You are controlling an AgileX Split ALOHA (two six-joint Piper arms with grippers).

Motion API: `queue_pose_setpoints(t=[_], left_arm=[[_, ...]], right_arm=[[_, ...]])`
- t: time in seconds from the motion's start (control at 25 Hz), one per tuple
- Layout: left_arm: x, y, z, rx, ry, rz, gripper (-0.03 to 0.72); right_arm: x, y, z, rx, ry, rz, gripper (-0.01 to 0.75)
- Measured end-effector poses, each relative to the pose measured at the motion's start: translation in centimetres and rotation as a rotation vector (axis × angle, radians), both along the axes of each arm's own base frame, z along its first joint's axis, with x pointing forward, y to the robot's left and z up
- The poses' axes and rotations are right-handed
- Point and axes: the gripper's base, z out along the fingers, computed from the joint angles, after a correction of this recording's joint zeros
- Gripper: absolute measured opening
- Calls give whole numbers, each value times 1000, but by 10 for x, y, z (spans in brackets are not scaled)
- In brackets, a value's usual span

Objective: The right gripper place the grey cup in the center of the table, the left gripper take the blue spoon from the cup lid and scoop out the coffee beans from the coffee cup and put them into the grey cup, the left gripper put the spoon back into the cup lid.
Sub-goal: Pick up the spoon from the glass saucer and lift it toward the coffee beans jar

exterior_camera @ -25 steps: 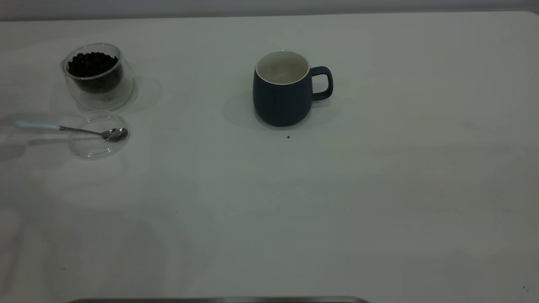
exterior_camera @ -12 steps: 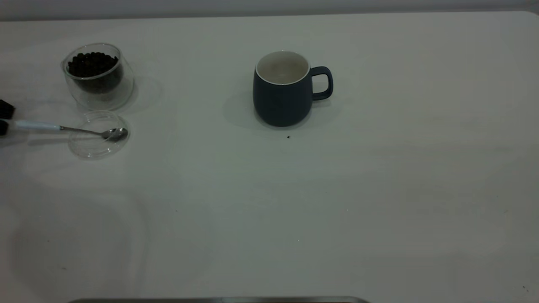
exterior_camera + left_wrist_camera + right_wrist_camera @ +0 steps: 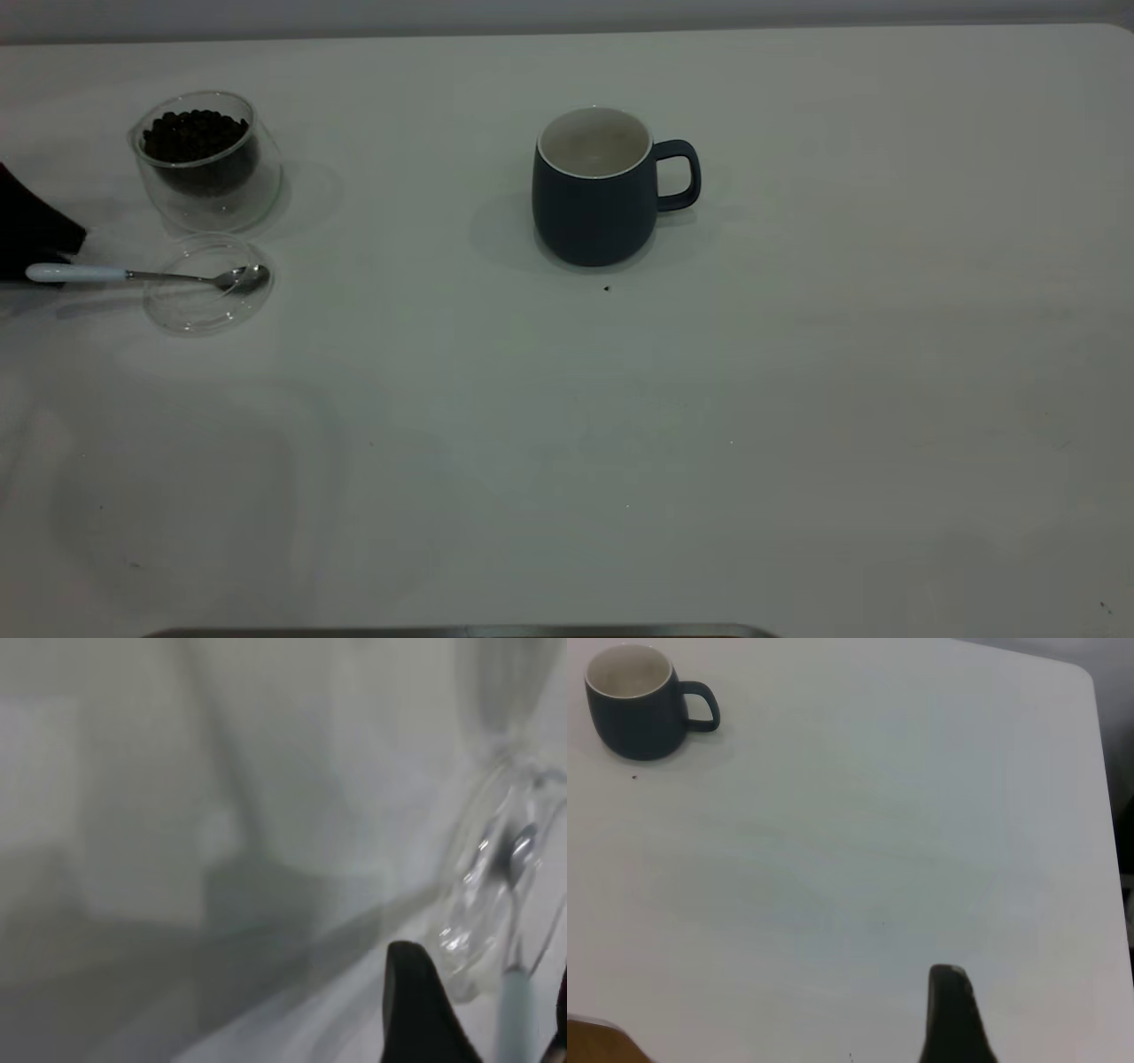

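Where clear round cup lid (image 3: 208, 301) lies, blue spoon (image 3: 133, 275) w/ shiny bowl rests.

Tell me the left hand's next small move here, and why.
Probably close on the spoon's pale handle and lift it. The left hand has a finger on each side of that handle, still open, while the spoon's bowl rests in the lid. The mug already stands mid-table, and the beans in the glass cup look untouched.
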Motion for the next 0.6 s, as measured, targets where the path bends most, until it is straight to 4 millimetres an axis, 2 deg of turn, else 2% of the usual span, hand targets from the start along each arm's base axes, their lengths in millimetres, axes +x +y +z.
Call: queue_pose_setpoints(t=[0.28, 0.6], left_arm=[[1, 0, 0, -20, 76, 71, 445], [-7, -3, 3, -14, 105, 56, 445]], right_arm=[[0, 0, 0, 0, 0, 0, 459], [0, 0, 0, 0, 0, 0, 459]])
